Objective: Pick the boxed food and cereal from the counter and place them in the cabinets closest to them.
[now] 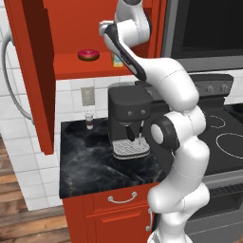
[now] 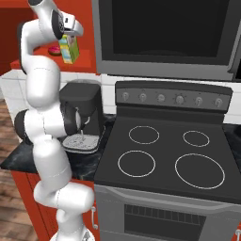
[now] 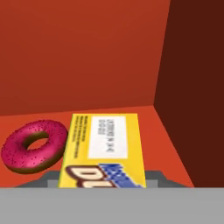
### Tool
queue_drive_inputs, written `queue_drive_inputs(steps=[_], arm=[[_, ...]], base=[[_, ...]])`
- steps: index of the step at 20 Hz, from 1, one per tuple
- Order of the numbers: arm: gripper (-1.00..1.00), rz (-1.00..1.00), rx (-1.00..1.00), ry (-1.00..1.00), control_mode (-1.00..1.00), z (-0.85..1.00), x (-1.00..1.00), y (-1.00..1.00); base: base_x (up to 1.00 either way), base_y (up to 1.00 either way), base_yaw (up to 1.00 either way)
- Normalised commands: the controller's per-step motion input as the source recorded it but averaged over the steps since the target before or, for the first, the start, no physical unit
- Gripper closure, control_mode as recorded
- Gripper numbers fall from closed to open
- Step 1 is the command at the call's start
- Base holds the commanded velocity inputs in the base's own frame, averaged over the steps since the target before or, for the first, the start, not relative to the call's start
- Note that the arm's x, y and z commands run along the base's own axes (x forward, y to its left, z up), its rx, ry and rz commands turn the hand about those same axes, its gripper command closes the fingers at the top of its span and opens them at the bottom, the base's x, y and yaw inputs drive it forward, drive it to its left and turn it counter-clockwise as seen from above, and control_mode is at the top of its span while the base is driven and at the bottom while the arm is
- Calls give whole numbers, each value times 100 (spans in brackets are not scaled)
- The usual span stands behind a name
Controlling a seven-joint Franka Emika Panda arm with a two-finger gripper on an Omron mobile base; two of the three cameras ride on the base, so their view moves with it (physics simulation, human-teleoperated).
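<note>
My gripper [image 2: 69, 40] reaches into the open red wall cabinet [image 1: 71, 66] and is shut on the top of a yellow box [image 2: 69, 51] with blue lettering. In the hand view the yellow box [image 3: 105, 146] lies low over the red shelf, near the right inner wall. I cannot tell whether it touches the shelf. In the left base view a narrow strip of the box [image 1: 115, 59] peeks out behind my forearm. A pink sprinkled donut [image 3: 34, 145] sits on the shelf just to the box's left. The black marbled counter [image 1: 85, 163] lies below.
The cabinet door [image 1: 33, 76] swings open to the left. A dark coffee machine [image 1: 128, 116] and a small shaker [image 1: 88, 119] stand on the counter. To the right are the grey stovetop [image 2: 160, 157] and a microwave [image 2: 164, 33] above it.
</note>
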Motion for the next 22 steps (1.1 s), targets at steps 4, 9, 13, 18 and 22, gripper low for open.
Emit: queue_drive_inputs(steps=[4,9,13,18,22], arm=[[100,0,0,0,-100,0,41,8],[100,0,0,0,-100,0,44,2],[100,0,0,-1,-100,0,38,2],[100,0,0,0,-100,0,29,1],[-100,0,0,0,-100,0,2,0]], base=[[0,0,0],[0,0,0],[0,0,0],[0,0,0],[0,0,0]])
